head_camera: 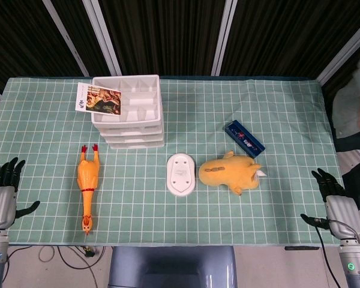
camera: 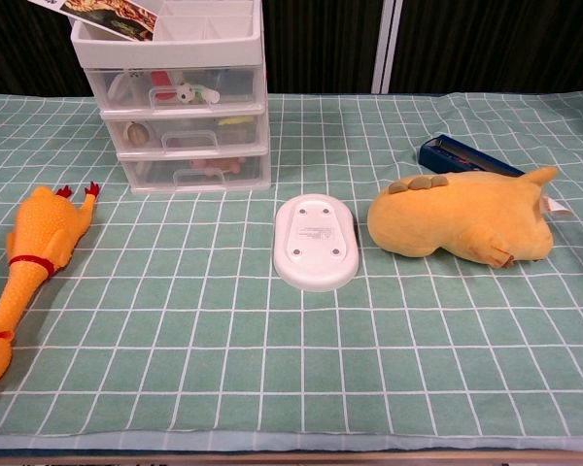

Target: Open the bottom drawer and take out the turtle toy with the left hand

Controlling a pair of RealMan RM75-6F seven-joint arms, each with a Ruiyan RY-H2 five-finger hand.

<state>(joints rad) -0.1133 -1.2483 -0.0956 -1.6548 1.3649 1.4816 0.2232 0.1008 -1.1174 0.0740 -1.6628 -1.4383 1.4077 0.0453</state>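
Note:
A white three-drawer unit [head_camera: 131,112] [camera: 180,102] stands at the back left of the table, all drawers shut. Its clear bottom drawer [camera: 196,170] shows small pinkish items inside; I cannot make out a turtle toy among them. My left hand [head_camera: 4,183] hovers open at the table's front left edge, fingers spread, far from the drawers. At the front right edge my right hand [head_camera: 331,191] is open too. Neither hand shows in the chest view.
A rubber chicken [head_camera: 88,181] [camera: 31,257] lies left of centre. A white oval device [head_camera: 181,174] [camera: 316,240] and a yellow plush dinosaur [head_camera: 232,171] [camera: 462,218] sit mid-table. A blue box [head_camera: 244,137] [camera: 466,155] lies behind the plush. A picture card [head_camera: 98,98] rests on the unit's top.

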